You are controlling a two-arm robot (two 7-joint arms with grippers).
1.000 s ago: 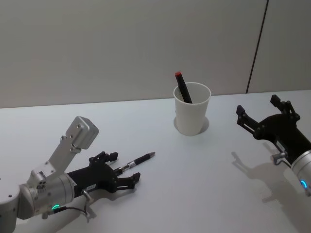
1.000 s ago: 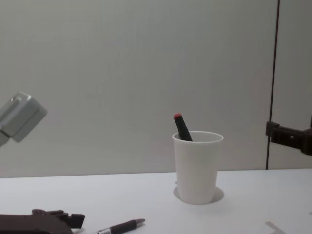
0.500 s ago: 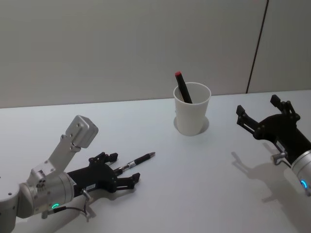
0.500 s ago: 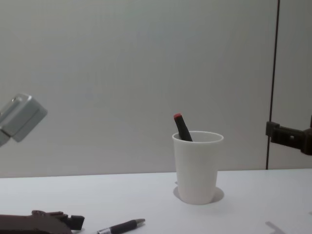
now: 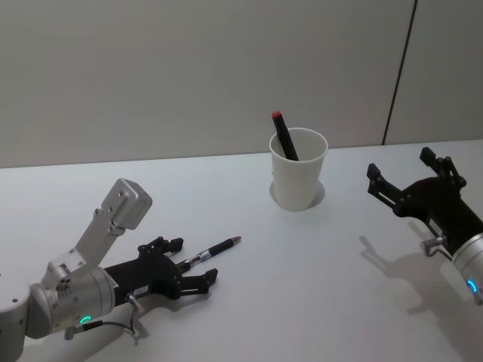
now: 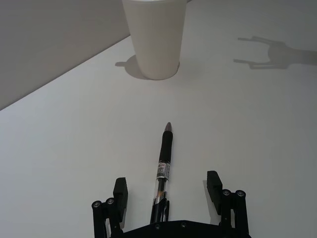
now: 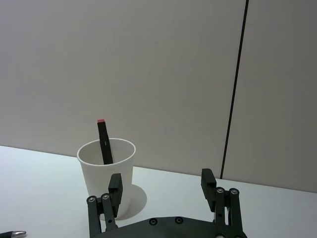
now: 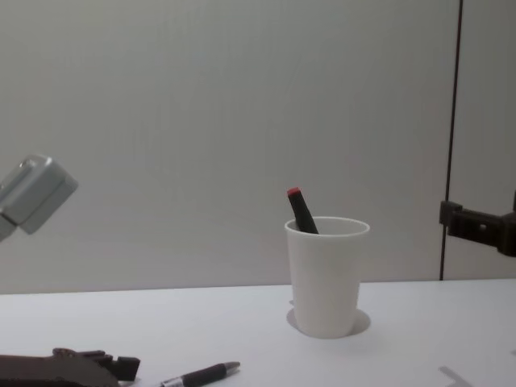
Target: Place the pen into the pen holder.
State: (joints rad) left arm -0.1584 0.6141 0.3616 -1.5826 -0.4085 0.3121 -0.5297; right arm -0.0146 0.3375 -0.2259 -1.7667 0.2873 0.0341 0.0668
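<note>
A black pen with a silver tip lies flat on the white table, its tip towards the pen holder. My left gripper sits low over the table, open, with the pen's rear end between its fingers and gaps on both sides. The pen holder, a white paper cup, stands upright farther back with a black marker with a red cap leaning in it. My right gripper hovers open at the right.
The white table meets a grey wall behind the cup. A dark vertical seam runs down the wall at the right. Bare table lies between the pen's tip and the cup.
The left gripper has not moved. The right arm, pen and cup stay as they were.
</note>
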